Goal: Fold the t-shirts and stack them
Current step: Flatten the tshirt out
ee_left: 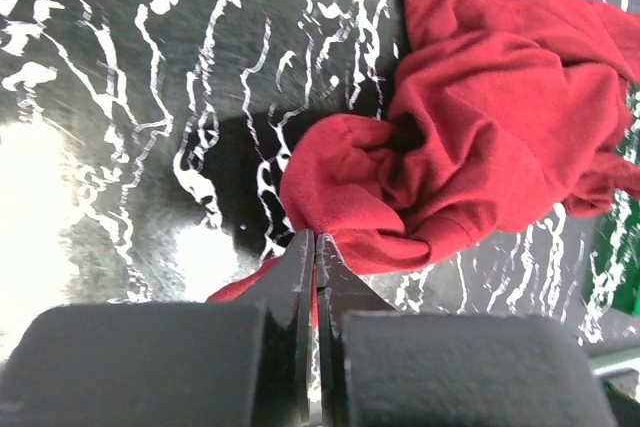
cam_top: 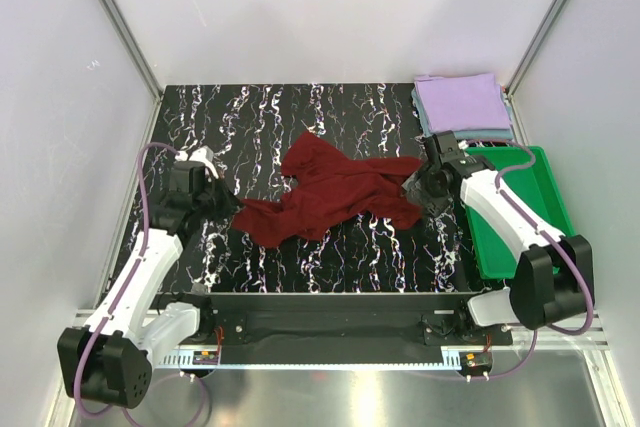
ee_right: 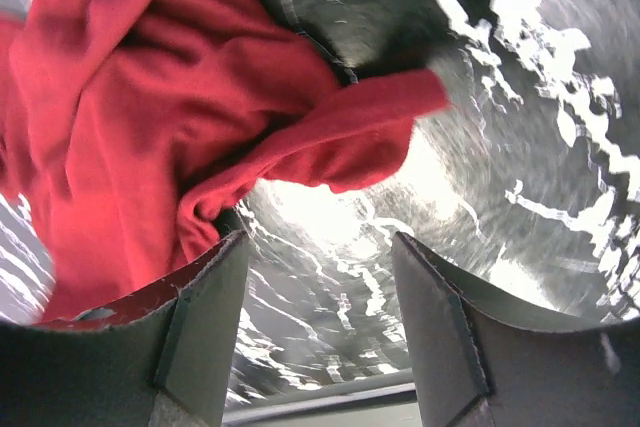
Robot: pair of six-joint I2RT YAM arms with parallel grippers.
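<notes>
The dark maroon t-shirt [cam_top: 330, 192] lies crumpled in the middle of the black marbled table [cam_top: 250, 117]. My left gripper [cam_top: 226, 209] is shut on the shirt's near-left edge; in the left wrist view the jaws [ee_left: 316, 247] are closed with maroon cloth [ee_left: 470, 117] pinched between them. My right gripper [cam_top: 420, 187] is open at the shirt's right edge. In the right wrist view [ee_right: 320, 257] only table shows between the jaws, with the shirt [ee_right: 140, 97] beside the left finger [ee_right: 205, 317]. A folded lavender t-shirt [cam_top: 462, 102] lies on a grey-blue one [cam_top: 428, 127] at the back right.
A green plastic tray [cam_top: 545, 197] stands at the right edge of the table, under the right arm. White walls with metal posts close in the table on three sides. A black rail runs along the near edge [cam_top: 330, 322].
</notes>
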